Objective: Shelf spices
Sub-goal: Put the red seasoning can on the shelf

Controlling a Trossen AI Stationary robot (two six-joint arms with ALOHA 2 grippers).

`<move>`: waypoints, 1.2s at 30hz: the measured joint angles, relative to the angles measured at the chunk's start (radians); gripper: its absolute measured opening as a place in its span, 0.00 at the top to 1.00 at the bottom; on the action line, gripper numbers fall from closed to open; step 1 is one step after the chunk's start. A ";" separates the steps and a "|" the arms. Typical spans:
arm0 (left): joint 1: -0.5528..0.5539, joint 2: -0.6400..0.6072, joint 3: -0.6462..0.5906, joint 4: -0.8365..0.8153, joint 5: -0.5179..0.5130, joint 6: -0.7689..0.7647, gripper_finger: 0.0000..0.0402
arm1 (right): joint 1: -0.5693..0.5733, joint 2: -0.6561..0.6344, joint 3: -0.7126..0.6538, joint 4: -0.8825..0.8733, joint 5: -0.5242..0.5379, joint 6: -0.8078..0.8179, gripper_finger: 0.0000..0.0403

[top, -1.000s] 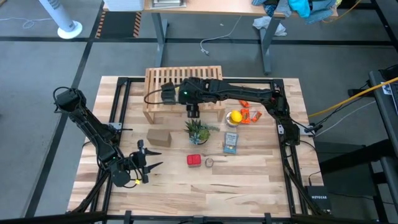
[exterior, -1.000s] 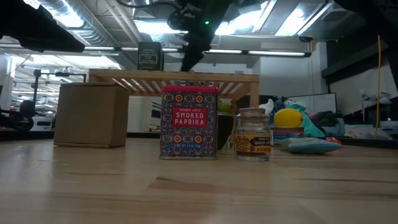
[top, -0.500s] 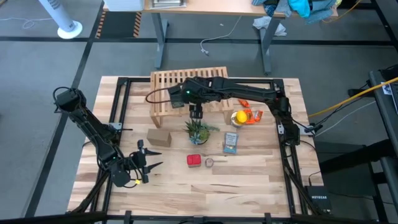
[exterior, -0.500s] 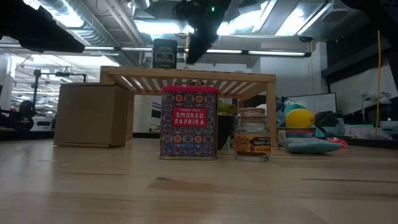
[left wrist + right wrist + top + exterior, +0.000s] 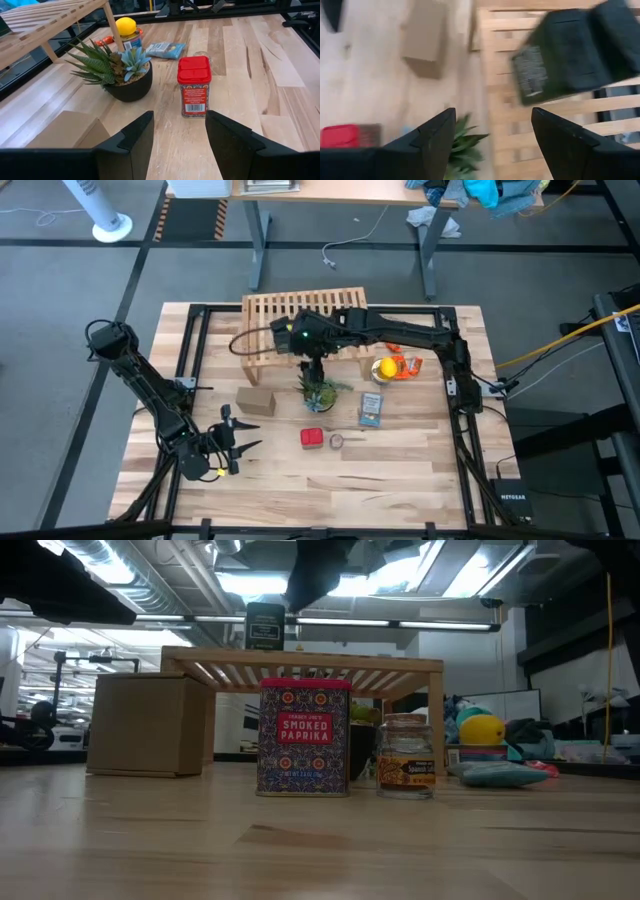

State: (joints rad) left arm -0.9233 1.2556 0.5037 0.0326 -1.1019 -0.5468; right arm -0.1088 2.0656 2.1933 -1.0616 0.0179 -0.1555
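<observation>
The dark tin stands on the slatted top of the light-wood shelf; the right wrist view shows the tin on the slats. My right gripper is open and hovers above the shelf's near edge and the plant, touching nothing. The red tin and the small round jar stand on the table nearer the front. My left gripper waits open near the table's left front corner, facing the red tin.
A brown cardboard box sits left of the plant. A blue packet and yellow and orange items lie right of it. Bare wood shows along the table's near side. The room's desk legs stand beyond the far edge.
The shelf, with the dark tin on it, has slid a little toward the table's right, then stayed put. My right gripper has risen from just above the shelf top and drawn slightly toward the near edge.
</observation>
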 joint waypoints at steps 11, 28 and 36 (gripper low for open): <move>0.000 0.000 0.000 0.001 0.002 -0.004 0.57 | 0.210 -0.010 -0.018 -0.165 -0.016 0.135 0.33; 0.000 0.000 0.000 0.006 0.002 0.049 0.57 | 0.400 -0.010 -0.394 0.093 0.103 0.335 0.33; 0.000 0.000 0.000 0.006 0.002 0.049 0.57 | 0.397 -0.011 -0.497 0.186 0.086 0.335 0.33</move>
State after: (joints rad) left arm -0.9230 1.2556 0.5037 0.0387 -1.1004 -0.4976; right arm 0.2878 2.0544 1.6966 -0.8754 0.1040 0.1793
